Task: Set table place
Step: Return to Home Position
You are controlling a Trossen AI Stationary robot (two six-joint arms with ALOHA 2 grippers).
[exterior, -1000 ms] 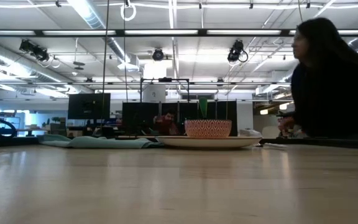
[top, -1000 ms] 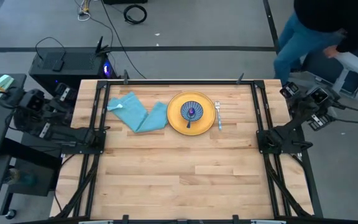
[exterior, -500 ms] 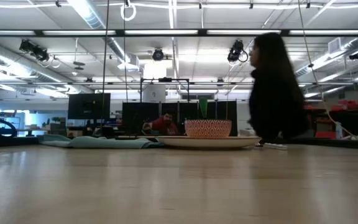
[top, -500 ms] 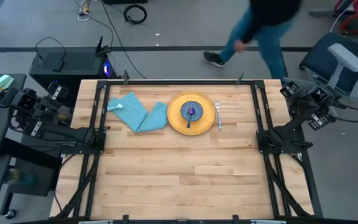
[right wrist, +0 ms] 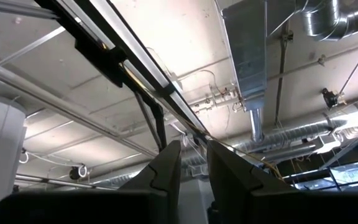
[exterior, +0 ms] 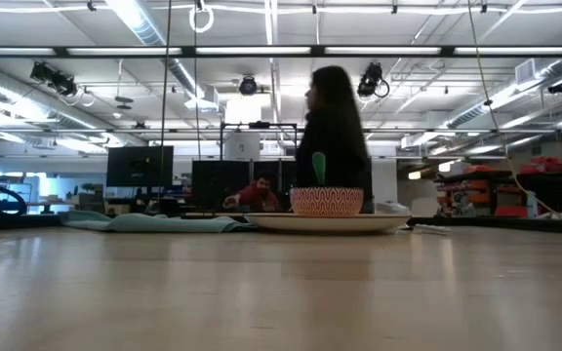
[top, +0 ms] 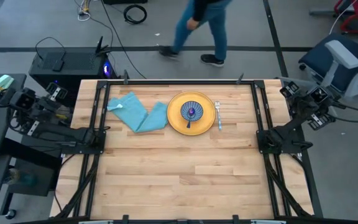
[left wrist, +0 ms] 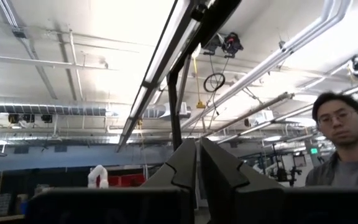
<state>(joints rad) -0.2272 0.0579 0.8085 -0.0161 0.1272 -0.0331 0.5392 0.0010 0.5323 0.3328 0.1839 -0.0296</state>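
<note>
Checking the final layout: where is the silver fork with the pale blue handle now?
In the high view the silver fork lies on the light wood table, close beside the round yellow plate on the right arm's side.

at the back, a person [top: 197, 25] in jeans mid-stride on grey floor. to the left, a black case [top: 58, 62] with a blue light, a coiled cable [top: 135, 12] beyond. far right, a grey office chair [top: 337, 59]. overhead, a silver duct [right wrist: 319, 22].
</note>
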